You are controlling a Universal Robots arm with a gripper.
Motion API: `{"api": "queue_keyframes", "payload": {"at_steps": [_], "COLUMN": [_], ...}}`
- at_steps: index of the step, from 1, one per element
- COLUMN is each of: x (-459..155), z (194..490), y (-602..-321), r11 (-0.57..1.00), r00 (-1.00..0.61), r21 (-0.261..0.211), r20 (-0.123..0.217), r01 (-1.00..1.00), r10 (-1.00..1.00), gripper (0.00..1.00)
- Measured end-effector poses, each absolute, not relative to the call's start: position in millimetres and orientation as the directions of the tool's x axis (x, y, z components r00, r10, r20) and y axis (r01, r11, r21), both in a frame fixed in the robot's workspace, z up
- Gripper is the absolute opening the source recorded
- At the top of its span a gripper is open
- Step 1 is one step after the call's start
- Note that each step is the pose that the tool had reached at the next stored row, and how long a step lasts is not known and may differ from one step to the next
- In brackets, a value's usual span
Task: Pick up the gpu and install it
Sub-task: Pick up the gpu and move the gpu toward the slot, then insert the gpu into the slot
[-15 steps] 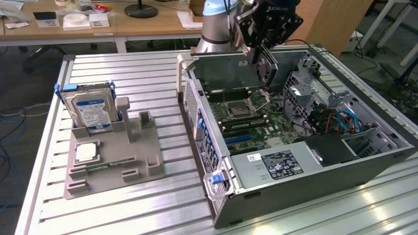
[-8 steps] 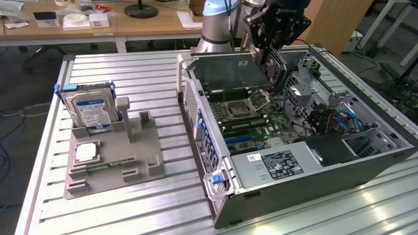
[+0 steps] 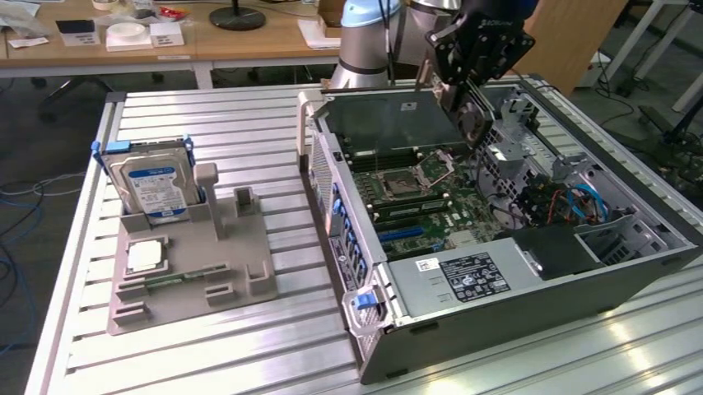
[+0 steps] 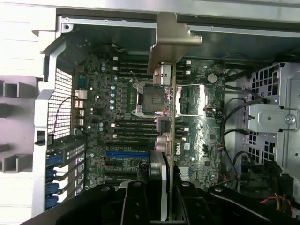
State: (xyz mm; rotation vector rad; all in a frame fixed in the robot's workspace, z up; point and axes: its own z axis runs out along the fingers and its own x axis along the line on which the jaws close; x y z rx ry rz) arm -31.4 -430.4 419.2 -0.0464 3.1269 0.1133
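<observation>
One relation governs this moment: the gpu, a thin flat dark card (image 3: 475, 122) (image 4: 165, 126) with a pale silvery metal end bracket, hangs from your black gripper (image 3: 470, 82) (image 4: 165, 208) above the open dark-grey metal computer case (image 3: 528, 329) (image 4: 112, 21), and it is not yet in any slot. The gripper's fingers are closed on the card's near end, gripping it edge-on. From there the card reaches away from the fingers, bracket at the far end, so you can judge its long axis to run roughly along the gripper's own line of approach, down towards the green motherboard (image 3: 439, 197) (image 4: 108, 108). In the exterior view the gripper sits at about one o'clock, over the far part of the case, with the card just below it and apparently clear of the board. The long blue expansion slot (image 3: 412, 234) (image 4: 125, 153) lies at roughly seven o'clock from the gripper in that view, nearer the case's rear wall with its blue clips, and well apart from the card's lower end. In the wrist view the card's thin edge seems to cross the slot's length rather than line up with it. At nine o'clock in the exterior view, a silver hard drive with a blue label (image 3: 154, 185) stands in a grey moulded parts holder (image 3: 209, 255) on the slatted aluminium table (image 3: 275, 346), untouched.
</observation>
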Motion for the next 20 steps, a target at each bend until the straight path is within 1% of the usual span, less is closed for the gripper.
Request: {"api": "queue_keyframes", "payload": {"at_steps": [7, 20], "x": [-17, -17], "z": [417, 417], "y": [-430, -430], "r11": [0.997, 0.996], "r00": [-0.999, -0.999], "r21": [0.072, 0.074], "r20": [-0.013, -0.013], "r01": [-0.030, -0.051], "r10": [-0.029, -0.050], "gripper": [0.28, 0.28]}}
